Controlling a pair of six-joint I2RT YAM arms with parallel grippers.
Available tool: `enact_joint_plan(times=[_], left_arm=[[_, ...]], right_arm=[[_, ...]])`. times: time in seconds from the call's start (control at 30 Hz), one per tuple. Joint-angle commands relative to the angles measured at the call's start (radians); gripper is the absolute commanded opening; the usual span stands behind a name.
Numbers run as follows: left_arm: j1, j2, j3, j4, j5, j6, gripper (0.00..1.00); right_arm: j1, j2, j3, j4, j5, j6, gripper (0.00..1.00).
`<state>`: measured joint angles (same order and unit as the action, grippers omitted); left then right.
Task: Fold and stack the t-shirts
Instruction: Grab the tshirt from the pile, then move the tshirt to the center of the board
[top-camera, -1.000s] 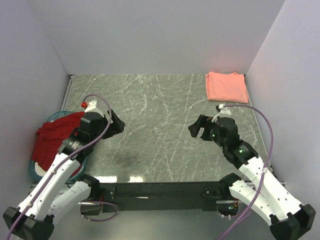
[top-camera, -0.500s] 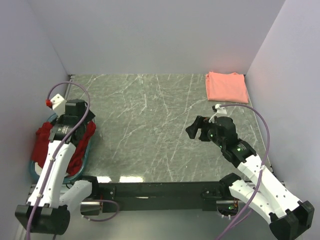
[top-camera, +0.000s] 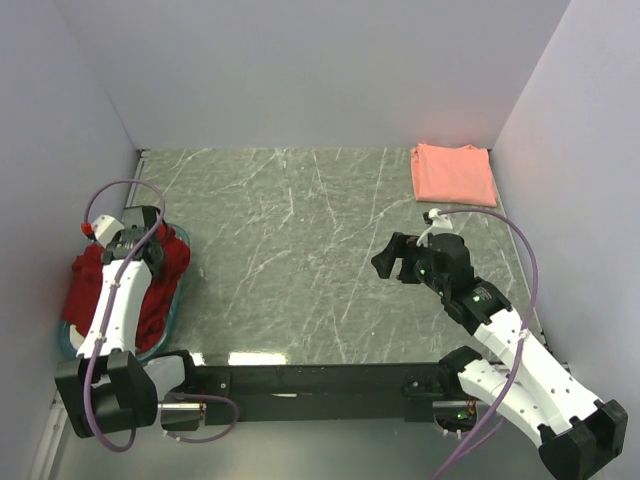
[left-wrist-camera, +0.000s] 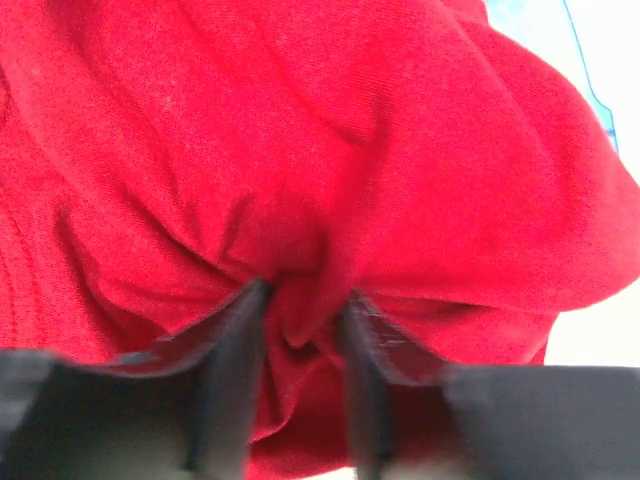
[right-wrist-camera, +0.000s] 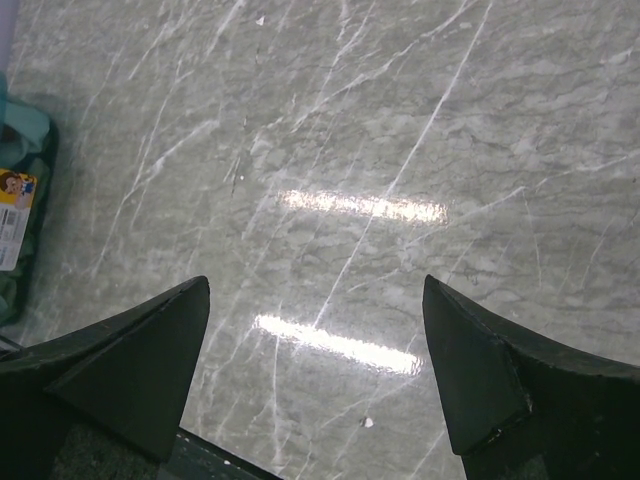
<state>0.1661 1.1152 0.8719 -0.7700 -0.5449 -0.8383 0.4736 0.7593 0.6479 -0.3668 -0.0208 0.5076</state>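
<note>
The deep red t-shirt (top-camera: 88, 285) lies crumpled in a teal basket (top-camera: 176, 300) at the table's left edge. My left gripper (top-camera: 148, 256) reaches down into it. In the left wrist view red cloth (left-wrist-camera: 300, 150) fills the frame, and a bunched fold sits pinched between the two dark fingers (left-wrist-camera: 238, 345) of the left gripper (left-wrist-camera: 305, 300). The salmon-pink t-shirt (top-camera: 453, 173) lies folded flat at the far right corner. My right gripper (top-camera: 390, 258) hovers over the table's right half, open and holding nothing (right-wrist-camera: 316, 285).
The basket's edge with a small label shows at the left of the right wrist view (right-wrist-camera: 22, 205). Grey marble tabletop (top-camera: 300, 230) spans between the basket and the folded shirt. White walls close in the left, back and right sides.
My left arm swung from the table's middle-left back over the basket and down into the red t-shirt, and its jaws closed on a fold. The right arm barely moved.
</note>
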Motion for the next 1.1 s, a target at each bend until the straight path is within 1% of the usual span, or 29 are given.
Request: enact_joint_plan(times=[0.0,0.03,0.07,0.13,0.17,0.27,0.4,0.43,0.47,0.5,0.53,0.57,0.6,0.63,0.73,0.83,0.87,0.93,0.97,1.07], left_arm=[[0.006,-0.051,0.044,-0.006,0.033,0.010,0.36],[0.007,-0.066,0.065,-0.011,0.034,0.018,0.31],[0.009,-0.095,0.081,-0.018,0.034,0.024,0.21],[0.007,-0.126,0.133,-0.038,0.048,0.051,0.11],[0.007,-0.155,0.153,-0.040,0.054,0.062,0.02],[0.009,-0.219,0.228,-0.028,0.101,0.131,0.01],[0.007,-0.278,0.353,0.020,0.222,0.189,0.00],[0.007,-0.284,0.375,0.031,0.302,0.195,0.01],[0.006,-0.282,0.397,0.063,0.347,0.211,0.00],[0.006,-0.273,0.456,0.066,0.387,0.209,0.00],[0.006,-0.261,0.487,0.070,0.477,0.209,0.00],[0.006,-0.235,0.518,0.092,0.521,0.206,0.00],[0.006,-0.218,0.580,0.100,0.564,0.202,0.00],[0.006,-0.203,0.613,0.107,0.636,0.197,0.01],[-0.010,-0.131,0.725,0.153,0.761,0.170,0.00],[-0.106,-0.075,0.811,0.192,0.775,0.142,0.01],[-0.210,-0.062,0.828,0.195,0.726,0.142,0.01],[-0.331,-0.020,0.860,0.199,0.640,0.151,0.01],[-0.437,-0.008,0.863,0.199,0.564,0.154,0.01],[-0.564,0.023,0.805,0.251,0.548,0.127,0.01]], right_arm=[[0.002,0.005,0.007,0.019,-0.001,-0.011,0.93],[0.002,0.008,0.009,0.019,-0.002,-0.012,0.93],[0.000,0.006,0.009,0.020,-0.002,-0.011,0.93],[0.000,0.006,0.013,0.020,-0.005,-0.012,0.93],[0.000,0.006,0.016,0.017,-0.007,-0.012,0.93],[0.002,0.008,0.022,0.017,-0.016,-0.015,0.93],[0.000,0.008,0.027,0.020,-0.034,-0.017,0.93],[0.002,0.008,0.032,0.020,-0.041,-0.018,0.93],[0.002,0.009,0.033,0.020,-0.042,-0.015,0.92],[0.002,0.011,0.038,0.020,-0.045,-0.017,0.92],[0.000,0.011,0.045,0.020,-0.051,-0.017,0.92],[0.002,0.015,0.050,0.019,-0.054,-0.018,0.92],[0.002,0.018,0.056,0.016,-0.054,-0.018,0.92],[0.000,0.020,0.068,0.012,-0.057,-0.018,0.92],[0.002,0.021,0.090,0.012,-0.060,-0.015,0.92],[0.002,0.018,0.110,0.014,-0.065,-0.014,0.92],[0.000,0.018,0.113,0.015,-0.070,-0.012,0.92],[0.000,0.017,0.122,0.017,-0.071,-0.009,0.92],[0.002,0.017,0.127,0.016,-0.076,-0.007,0.91],[0.002,0.009,0.133,0.005,-0.073,-0.003,0.91]])
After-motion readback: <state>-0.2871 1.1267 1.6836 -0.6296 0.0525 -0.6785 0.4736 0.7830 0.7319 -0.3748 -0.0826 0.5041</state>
